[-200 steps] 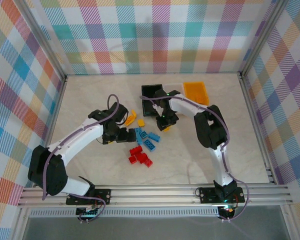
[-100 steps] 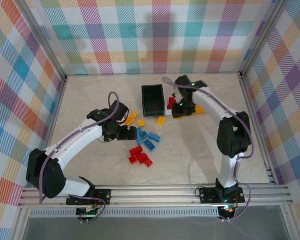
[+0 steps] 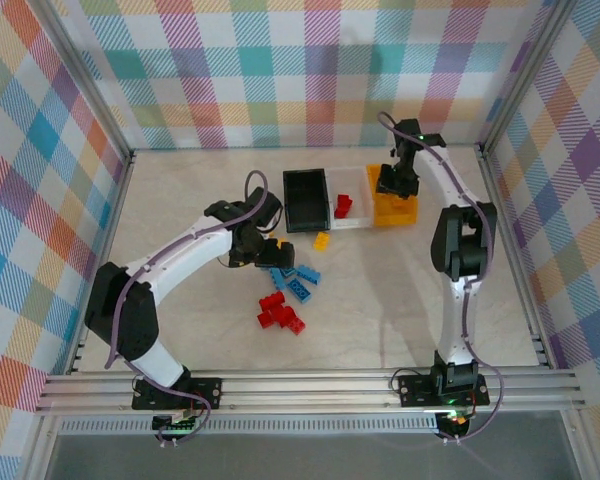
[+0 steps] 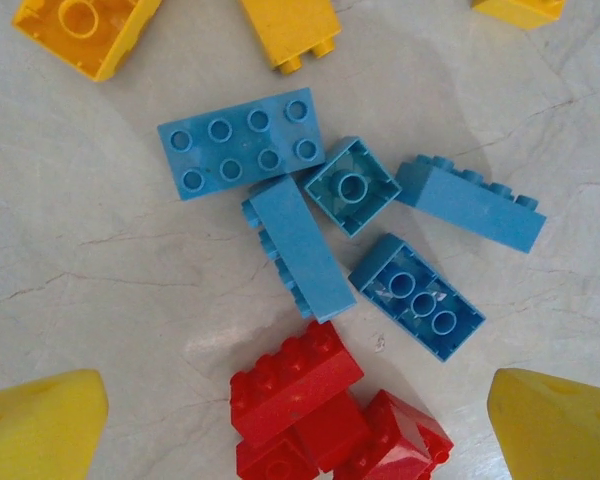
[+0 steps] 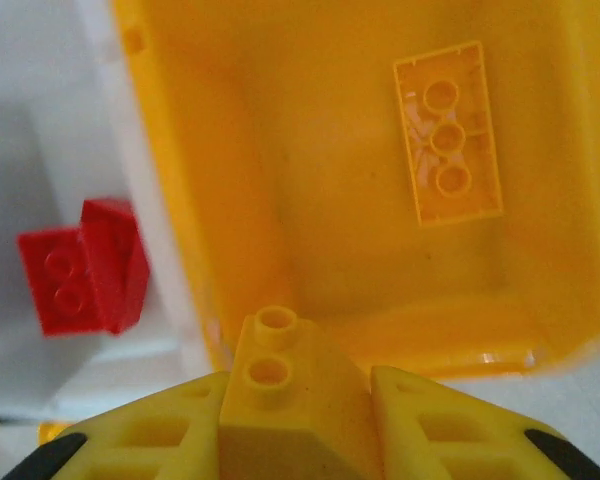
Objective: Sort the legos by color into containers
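**A:** Starting from the overhead camera, where is the right gripper [image 3: 395, 186]?

**B:** Above the orange bin [image 3: 393, 212] at the far side. A second ago it was low over the loose bricks in the middle of the table [image 3: 180, 200]. Since then it has swung past the white bin [image 3: 354, 188].

**A:** And the left gripper [image 3: 270, 255]?

**B:** It has slid in from the left and now hangs over the blue bricks [image 3: 296, 281]. The red bricks [image 3: 280, 312] are just beside them. A loose yellow piece [image 3: 321, 240] lies in front of the black bin.

**A:** What does the left wrist camera show?

**B:** Its fingertips [image 4: 40, 425] are spread wide with nothing between them. Five blue bricks are bunched directly below, mostly touching. The red cluster is at the lower edge and yellow ones are along the top.

**A:** And the right wrist camera?

**B:** The fingers [image 5: 150, 435] pinch a yellow brick [image 5: 285, 400], studs pointing ahead, above the orange bin. A second yellow brick [image 5: 448, 135] lies flat inside. Two red bricks sit in the white bin next door.

**A:** What does that mean for the sorting?

**B:** As I read it, the carry is finished and only the release remains, with the colour matching the bin. Yellow and red are both underway. The blue ones all lie on the table, and the left arm looks placed to begin on them, presumably for the black bin.
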